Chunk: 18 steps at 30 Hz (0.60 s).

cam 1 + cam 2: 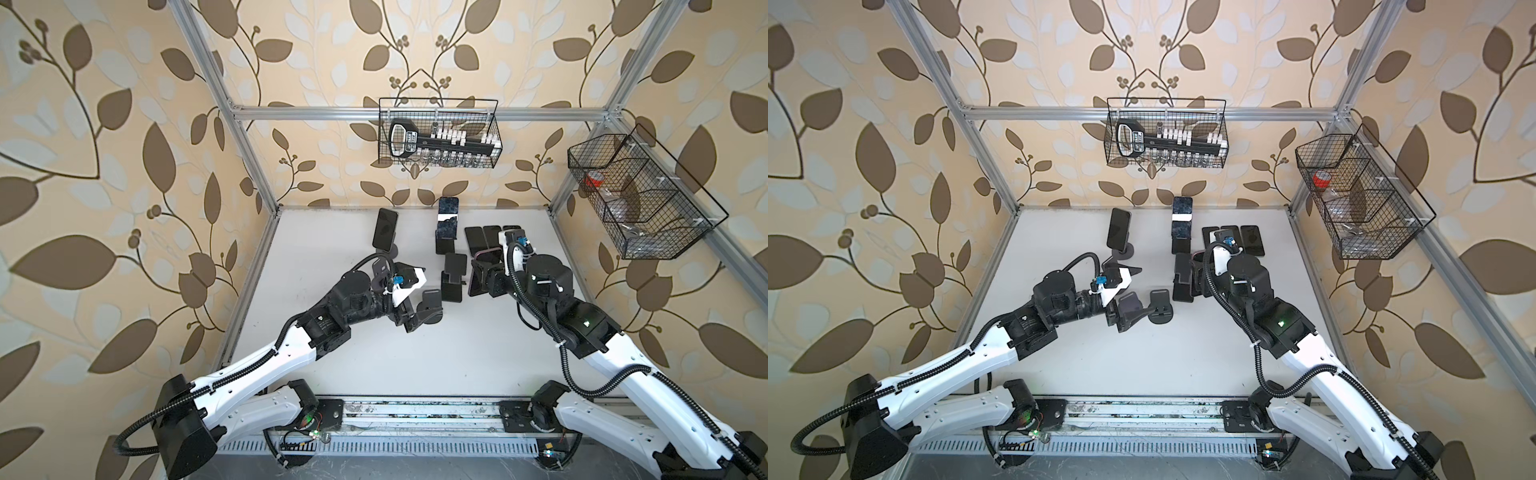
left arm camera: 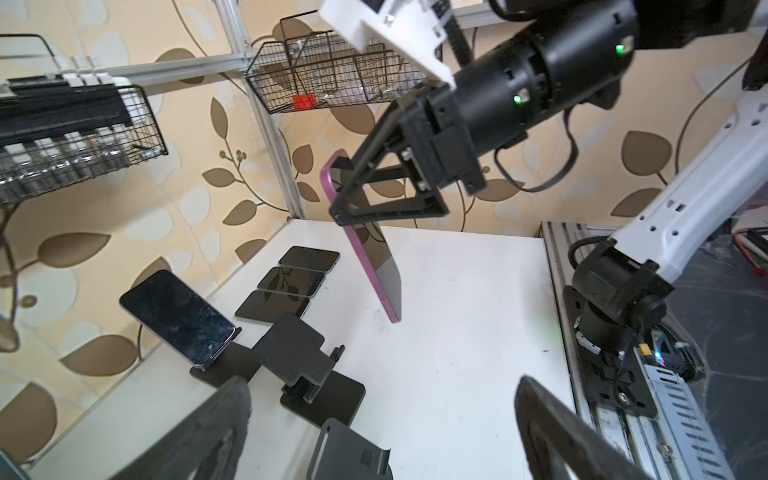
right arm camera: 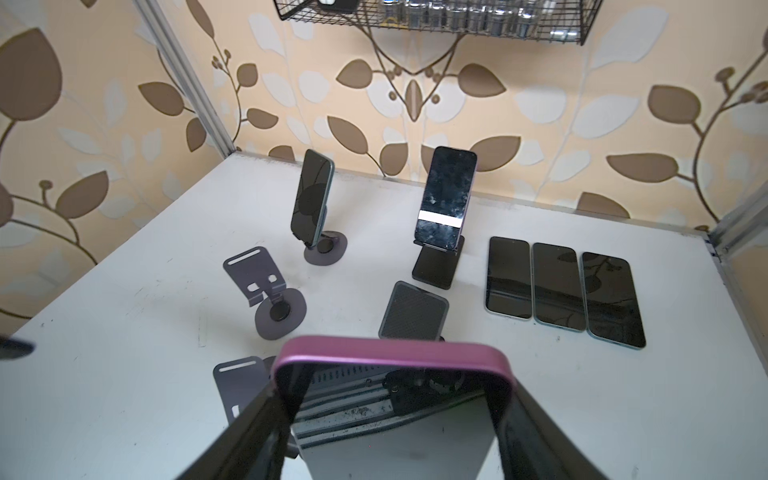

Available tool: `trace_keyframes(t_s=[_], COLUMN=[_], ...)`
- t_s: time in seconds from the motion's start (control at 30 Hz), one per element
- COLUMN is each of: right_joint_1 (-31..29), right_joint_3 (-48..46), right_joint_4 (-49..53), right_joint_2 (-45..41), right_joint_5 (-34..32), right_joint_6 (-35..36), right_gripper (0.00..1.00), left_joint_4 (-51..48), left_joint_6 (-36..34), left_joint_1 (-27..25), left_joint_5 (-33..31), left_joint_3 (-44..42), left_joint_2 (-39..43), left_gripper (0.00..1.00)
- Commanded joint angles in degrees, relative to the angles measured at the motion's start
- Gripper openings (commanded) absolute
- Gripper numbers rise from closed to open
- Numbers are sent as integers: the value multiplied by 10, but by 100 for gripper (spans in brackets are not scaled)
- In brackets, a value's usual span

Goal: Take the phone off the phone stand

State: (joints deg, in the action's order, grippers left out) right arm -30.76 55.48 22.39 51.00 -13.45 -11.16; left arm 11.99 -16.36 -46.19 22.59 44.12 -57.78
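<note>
Your right gripper [image 3: 395,390] is pinching the pink phone [image 2: 380,266] by its long edges. It's tilted, off the empty stand [image 2: 293,353] just beside it, between the tabletop's [image 1: 415,365] middle and right edge. Its lower end is clear of the surface. Your left gripper [image 2: 380,386] is spread wide, holding nothing, next to a round-based stand [image 1: 430,299] at the tabletop's middle.

Six phones [image 3: 509,284], six phone stands [image 3: 249,270] with four of them empty, and two wire baskets [image 1: 436,162].
</note>
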Motion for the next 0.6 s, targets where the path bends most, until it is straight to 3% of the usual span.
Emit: trace_keyframes(t_s=[0.0, 0.27, 0.57], right_joint_1=[43, 171, 212], right_joint_3=[30, 43, 39], right_joint_4=[14, 57, 56], right_joint_2=[2, 41, 98], right_joint_5=[45, 137, 149], right_joint_6=[-13, 2, 8], right_gripper=[11, 11, 7], left_joint_4=[5, -11, -10], left_joint_6=[-33, -44, -34], left_joint_1=[-7, -18, -30], left_joint_5=[26, 28, 40], left_joint_3=[-2, -4, -3], left_joint_2=[9, 7, -18], left_gripper=[99, 99, 99])
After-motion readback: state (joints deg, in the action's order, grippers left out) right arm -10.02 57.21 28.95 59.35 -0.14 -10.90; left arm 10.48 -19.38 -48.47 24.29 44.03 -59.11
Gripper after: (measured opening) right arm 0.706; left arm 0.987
